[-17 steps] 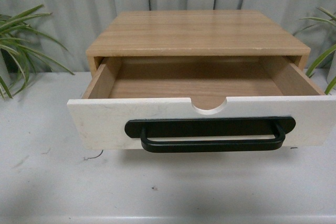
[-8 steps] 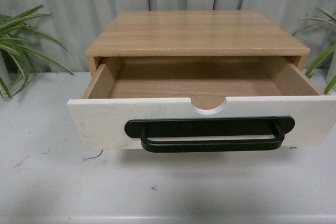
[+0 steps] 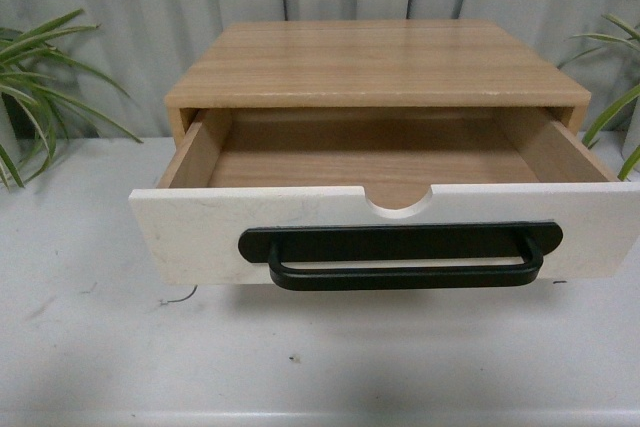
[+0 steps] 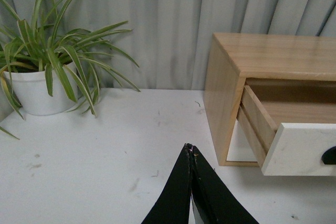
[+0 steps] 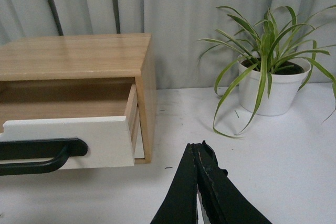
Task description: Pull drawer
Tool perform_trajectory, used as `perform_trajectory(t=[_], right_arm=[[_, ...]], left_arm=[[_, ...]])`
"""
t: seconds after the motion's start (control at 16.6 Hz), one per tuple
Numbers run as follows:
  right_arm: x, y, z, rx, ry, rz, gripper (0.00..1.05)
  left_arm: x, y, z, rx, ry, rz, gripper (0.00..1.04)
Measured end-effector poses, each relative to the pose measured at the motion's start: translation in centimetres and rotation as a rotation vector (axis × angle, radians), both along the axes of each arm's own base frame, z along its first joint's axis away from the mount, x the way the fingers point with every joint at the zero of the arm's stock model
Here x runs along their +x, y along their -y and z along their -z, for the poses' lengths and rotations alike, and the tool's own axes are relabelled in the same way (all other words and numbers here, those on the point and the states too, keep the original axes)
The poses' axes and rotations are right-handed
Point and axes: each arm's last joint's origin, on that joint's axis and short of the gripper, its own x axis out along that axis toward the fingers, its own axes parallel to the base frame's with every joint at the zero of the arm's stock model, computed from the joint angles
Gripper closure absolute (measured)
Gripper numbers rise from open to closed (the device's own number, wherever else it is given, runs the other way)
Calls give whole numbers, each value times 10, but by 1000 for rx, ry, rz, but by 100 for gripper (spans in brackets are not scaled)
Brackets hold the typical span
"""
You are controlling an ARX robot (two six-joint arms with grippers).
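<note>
Clearly both arms hang back from the drawer (image 3: 380, 232); left gripper (image 4: 190, 150) and right gripper (image 5: 197, 148) closed, empty.

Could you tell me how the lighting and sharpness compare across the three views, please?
Front view: soft, slightly blurred, with a shadow under the drawer and a dim foreground. Left wrist view: even light, the plant crisp. Right wrist view: evenly lit, the right hand close and soft-edged.

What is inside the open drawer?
The drawer shows only its bare wooden floor and light wood sides; nothing lies on the visible part. Its rear stays hidden under the cabinet top, and the white front covers the nearest strip.
</note>
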Motion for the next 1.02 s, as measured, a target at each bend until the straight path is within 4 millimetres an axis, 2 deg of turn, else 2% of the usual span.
perform_trajectory(t=[0.24,0.3,0.66,0.72,0.78,1.02], right_arm=[[0,0,0,0,0,0,102],[0,0,0,0,0,0,89],[0,0,0,0,0,0,16],[0,0,0,0,0,0,5],[0,0,0,0,0,0,7],[0,0,0,0,0,0,6]], left_arm=[[0,0,0,0,0,0,103],[0,0,0,0,0,0,95],[0,0,0,0,0,0,23],[0,0,0,0,0,0,6],[0,0,0,1,0,0,7],[0,0,0,1,0,0,7]])
